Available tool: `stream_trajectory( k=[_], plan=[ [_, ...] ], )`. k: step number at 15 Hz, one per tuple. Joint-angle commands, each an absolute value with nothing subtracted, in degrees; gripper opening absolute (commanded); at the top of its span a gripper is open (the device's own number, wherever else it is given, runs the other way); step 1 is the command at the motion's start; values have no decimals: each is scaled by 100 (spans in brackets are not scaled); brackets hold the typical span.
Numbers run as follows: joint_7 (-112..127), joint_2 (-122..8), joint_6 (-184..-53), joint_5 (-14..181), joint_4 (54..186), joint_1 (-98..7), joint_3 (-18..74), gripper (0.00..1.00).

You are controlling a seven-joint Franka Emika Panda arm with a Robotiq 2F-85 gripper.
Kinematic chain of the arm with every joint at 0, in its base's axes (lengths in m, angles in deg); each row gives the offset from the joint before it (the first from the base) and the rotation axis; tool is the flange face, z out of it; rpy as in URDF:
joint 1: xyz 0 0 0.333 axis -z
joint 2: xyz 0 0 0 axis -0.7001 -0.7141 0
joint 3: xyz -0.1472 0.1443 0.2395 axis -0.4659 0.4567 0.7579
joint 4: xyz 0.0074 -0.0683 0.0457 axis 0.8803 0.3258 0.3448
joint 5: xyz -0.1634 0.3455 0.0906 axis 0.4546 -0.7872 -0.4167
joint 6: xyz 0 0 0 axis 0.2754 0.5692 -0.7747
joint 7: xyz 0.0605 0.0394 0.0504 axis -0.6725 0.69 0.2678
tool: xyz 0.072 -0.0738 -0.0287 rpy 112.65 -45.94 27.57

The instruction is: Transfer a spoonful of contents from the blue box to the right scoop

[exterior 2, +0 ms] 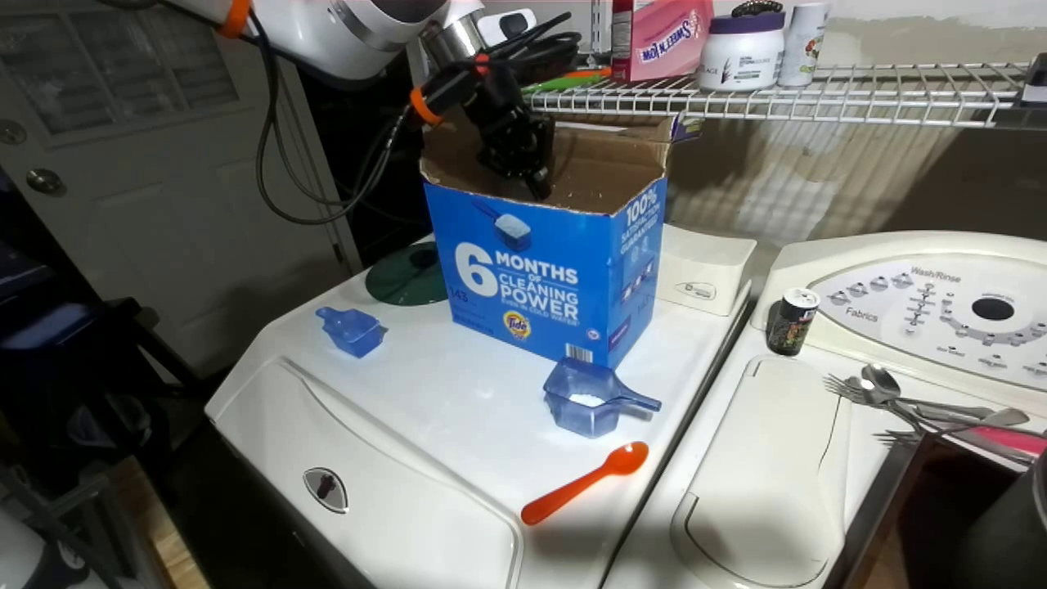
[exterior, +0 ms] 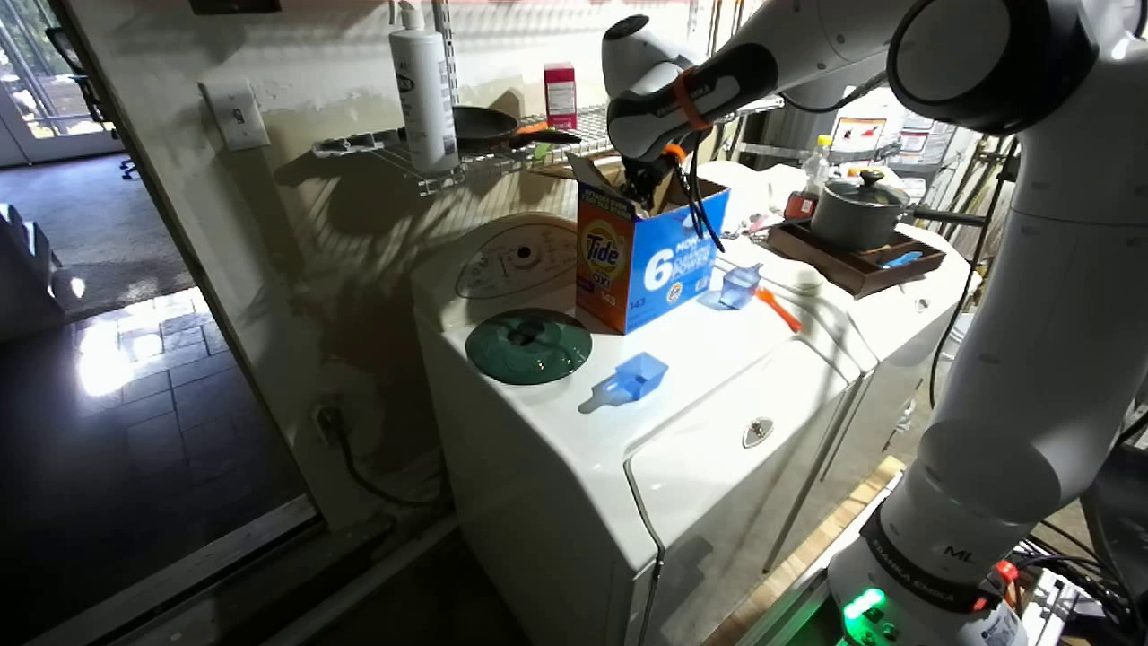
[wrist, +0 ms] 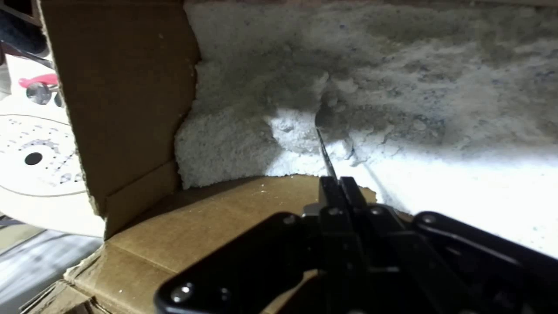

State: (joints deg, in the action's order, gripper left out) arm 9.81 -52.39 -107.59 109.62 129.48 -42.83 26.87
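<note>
The blue box (exterior: pixel 674 260) is an open Tide carton with a brown cardboard inside, standing on the white washer. It also shows in an exterior view (exterior 2: pixel 544 245) and holds white powder (wrist: pixel 226 144). My gripper (wrist: pixel 339 179) points down into it, shut on a thin metal spoon (wrist: pixel 326 152). The spoon's far end is in or against the powder; its bowl is hard to make out. In an exterior view the gripper (exterior 2: pixel 536 176) is inside the box opening. The right scoop (exterior 2: pixel 582 401), pale translucent blue, stands beside the box with a little white powder in it; it shows in the exterior views.
A deeper blue scoop (exterior 2: pixel 352 331), an orange spoon (exterior 2: pixel 585 483) and a green lid (exterior: pixel 529 345) lie on the washer. A wire shelf (exterior 2: pixel 777 102) hangs behind the box. Box walls (wrist: pixel 122 87) rise around the gripper. A pot (exterior: pixel 856 213) stands in a wooden tray.
</note>
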Motion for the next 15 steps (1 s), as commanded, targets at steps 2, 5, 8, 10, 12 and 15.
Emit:
stream_trajectory(
  k=[2,5,8,10,12,15],
  plan=[
    [623,-5089,-10846,11692,13115,-4348,2563,1],
    [475,-5005,-10798,11927,13162,-4379,2587,1],
    [340,-4897,-10759,12193,13234,-4416,2619,1],
    [212,-4808,-10674,12323,13297,-4443,2652,1],
    [134,-4713,-10582,12444,13339,-4470,2694,1],
    [19,-4575,-10437,12645,13397,-4478,2749,1]
  ],
)
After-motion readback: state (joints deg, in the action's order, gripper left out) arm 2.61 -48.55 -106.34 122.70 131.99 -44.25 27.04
